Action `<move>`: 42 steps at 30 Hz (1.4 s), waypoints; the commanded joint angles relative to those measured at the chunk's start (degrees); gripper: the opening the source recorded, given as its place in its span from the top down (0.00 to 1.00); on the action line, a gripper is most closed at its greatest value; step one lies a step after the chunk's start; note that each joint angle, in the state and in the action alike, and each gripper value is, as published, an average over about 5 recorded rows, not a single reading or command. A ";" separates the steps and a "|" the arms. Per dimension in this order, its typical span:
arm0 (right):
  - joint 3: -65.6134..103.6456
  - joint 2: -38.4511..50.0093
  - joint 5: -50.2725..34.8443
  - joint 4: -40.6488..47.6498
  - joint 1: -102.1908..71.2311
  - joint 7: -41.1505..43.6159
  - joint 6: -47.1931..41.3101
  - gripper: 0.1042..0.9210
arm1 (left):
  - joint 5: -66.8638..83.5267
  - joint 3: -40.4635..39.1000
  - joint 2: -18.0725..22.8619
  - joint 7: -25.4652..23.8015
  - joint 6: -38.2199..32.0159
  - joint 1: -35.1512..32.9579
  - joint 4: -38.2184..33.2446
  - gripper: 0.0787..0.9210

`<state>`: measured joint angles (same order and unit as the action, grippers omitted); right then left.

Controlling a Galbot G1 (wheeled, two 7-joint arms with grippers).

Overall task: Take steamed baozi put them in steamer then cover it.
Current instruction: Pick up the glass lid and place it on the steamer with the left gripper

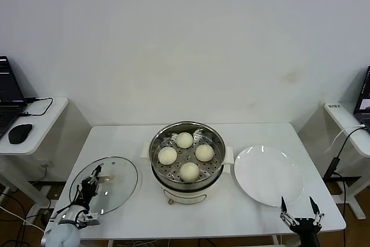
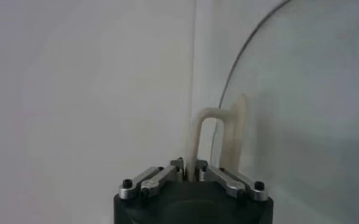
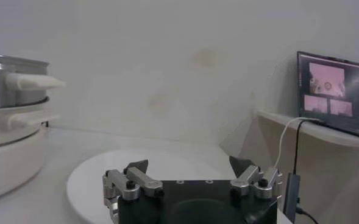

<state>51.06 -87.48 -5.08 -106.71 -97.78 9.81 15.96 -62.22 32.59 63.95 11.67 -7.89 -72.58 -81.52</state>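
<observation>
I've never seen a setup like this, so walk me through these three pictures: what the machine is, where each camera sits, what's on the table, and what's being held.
This is a two-armed robot. The wide picture comes from a camera on its head, looking down at a white table. The other two come from cameras on its wrists.

On the table stands a steamer with four baozi already inside. A bare white plate lies on the robot's right of it, and a glass cover lies flat on its left.

The left tool is shut on the cover's cream handle, as its wrist view shows close up. The right tool waits open and holds nothing, at the table's near edge by the plate.
</observation>
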 commanded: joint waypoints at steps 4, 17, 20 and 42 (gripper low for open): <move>-0.62 0.55 0.41 -0.38 -0.04 0.03 0.17 0.12 | 1.26 4.37 -3.82 -3.10 3.83 -6.16 -16.14 0.91; -1.92 1.15 1.56 -0.59 -0.41 0.05 0.40 0.12 | 9.39 8.28 -12.06 -15.10 17.59 -8.23 -33.04 0.91; -2.32 0.77 2.59 -0.57 -0.41 -0.04 0.67 0.12 | 12.98 6.05 -13.99 -17.06 21.11 -7.65 -37.22 0.91; -5.08 -1.22 15.22 1.86 1.71 -4.86 3.02 0.12 | 4.08 -29.54 -8.10 -22.55 39.01 16.10 -36.87 0.91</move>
<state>46.61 -88.31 5.26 -106.42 -97.10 6.68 18.59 -50.40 18.93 49.14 -5.54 22.48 -67.42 -118.03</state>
